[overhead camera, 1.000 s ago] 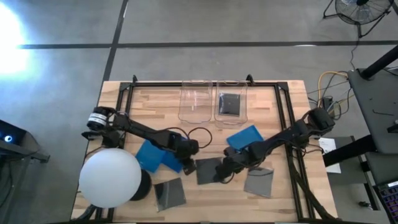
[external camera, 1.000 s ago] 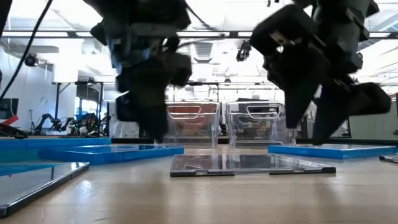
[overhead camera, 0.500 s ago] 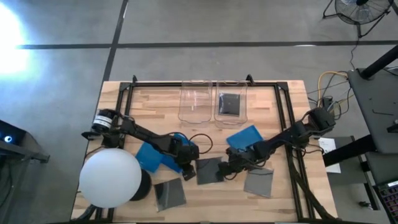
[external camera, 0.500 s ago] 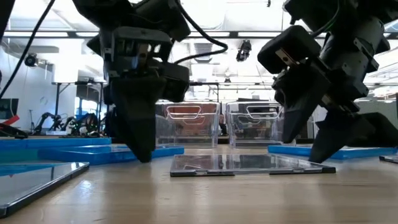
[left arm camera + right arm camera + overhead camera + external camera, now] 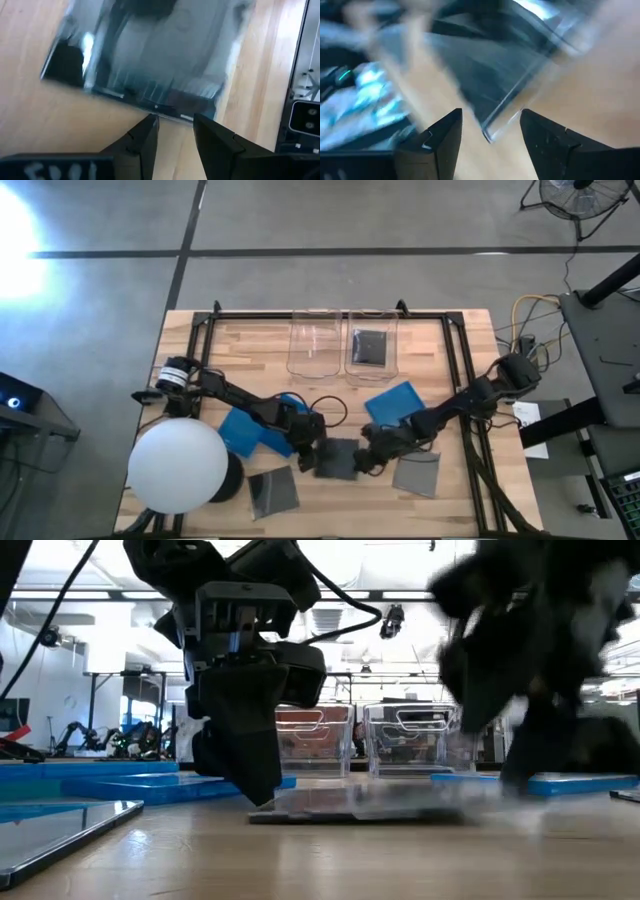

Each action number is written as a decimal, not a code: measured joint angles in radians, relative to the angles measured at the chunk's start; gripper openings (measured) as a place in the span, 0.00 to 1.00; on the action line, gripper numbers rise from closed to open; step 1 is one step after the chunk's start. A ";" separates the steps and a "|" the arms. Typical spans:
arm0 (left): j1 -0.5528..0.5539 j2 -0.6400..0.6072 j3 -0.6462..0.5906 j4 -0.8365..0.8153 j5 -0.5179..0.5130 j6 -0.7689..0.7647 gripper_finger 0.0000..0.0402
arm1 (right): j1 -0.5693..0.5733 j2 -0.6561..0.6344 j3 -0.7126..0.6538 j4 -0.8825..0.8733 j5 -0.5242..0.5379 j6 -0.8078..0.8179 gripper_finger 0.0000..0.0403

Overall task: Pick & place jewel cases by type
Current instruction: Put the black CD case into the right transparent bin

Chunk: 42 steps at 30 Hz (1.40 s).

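Two grippers, left [image 5: 313, 457] and right [image 5: 366, 459], down at opposite edges of one dark jewel case [image 5: 338, 459] lying flat mid-worktop [image 5: 450, 350]; jaws parted on both, just short of the case's edges, nothing lifted.

Both arms angled inward, wrists low. L gripper [image 5: 314, 457] fingers [image 5: 145, 142] parted; R gripper [image 5: 365, 460] fingers [image 5: 442, 140] parted likewise.

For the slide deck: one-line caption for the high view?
Left gripper and right gripper, both open, flank a dark jewel case on the table.
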 joint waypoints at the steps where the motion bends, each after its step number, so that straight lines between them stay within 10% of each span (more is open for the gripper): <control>1: 0.000 0.000 -0.002 -0.003 -0.001 0.008 0.28 | 0.001 -0.020 0.009 0.014 -0.009 -0.019 0.48; 8: -0.001 -0.002 0.003 -0.018 -0.001 0.058 0.28 | -0.015 -0.075 0.046 0.041 0.143 -0.109 0.48; 24: -0.001 -0.002 0.009 0.002 -0.033 0.057 0.28 | -0.021 0.002 0.053 0.105 0.008 0.037 0.47; 42: 0.004 -0.016 0.008 0.002 -0.050 0.079 0.28 | -0.039 0.012 0.053 0.103 -0.057 0.093 0.06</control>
